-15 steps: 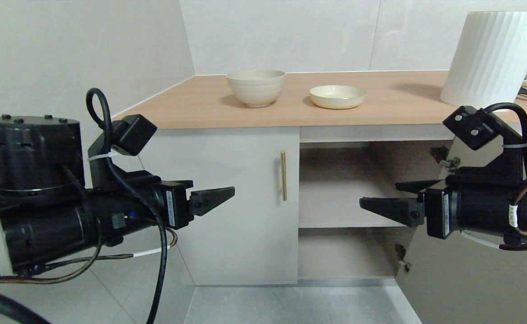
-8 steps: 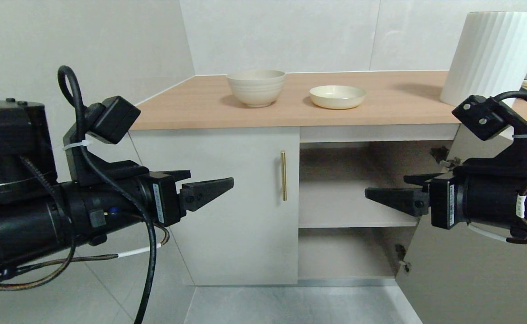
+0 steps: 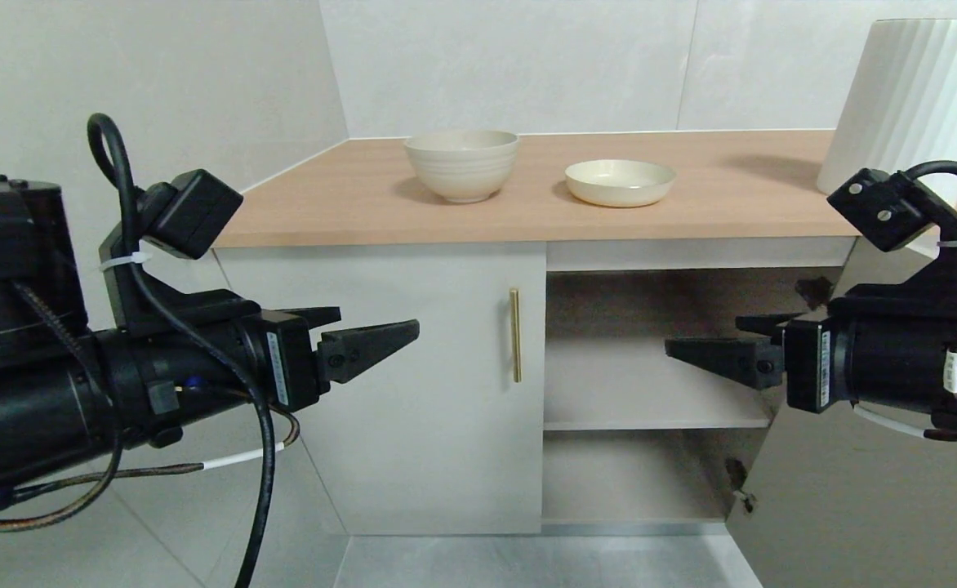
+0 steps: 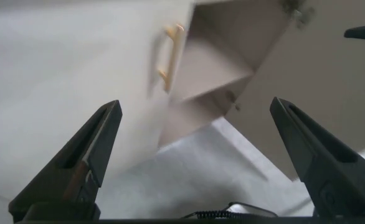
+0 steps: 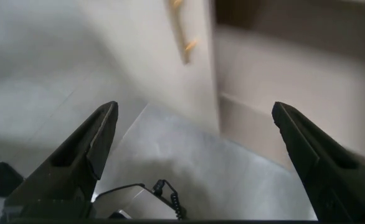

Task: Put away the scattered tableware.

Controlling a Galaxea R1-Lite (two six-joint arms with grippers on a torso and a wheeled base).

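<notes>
Left gripper (image 3: 379, 322) risen; white ribbed cylinder (image 3: 911, 90) cut off.

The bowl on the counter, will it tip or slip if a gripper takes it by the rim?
The bowl looks rigid and smooth, so probably slippery and breakable. It narrows to a small foot, so a high push might tip it. Being deeper than the dish, it is likely heavier.

Tabletop (image 3: 723, 196): wood grain, matt, smooth.
Bowl (image 3: 462, 163): cream ceramic look, ridged outside, soft sheen.
Shallow dish (image 3: 620, 181): cream, glazed, glossier inside.
Cabinet door (image 3: 413, 425): pale laminate look, matt, smooth.
Door handle (image 3: 515, 335): brass-coloured metal, satin.
Left pincer (image 3: 380, 327): black plastic look, matt.
Right pincer (image 3: 703, 336): same black, matt.
Fluted container (image 3: 911, 98): white, ribbed, matt.
Wall tiles (image 3: 527, 65): pale, smooth, faint sheen.
</notes>
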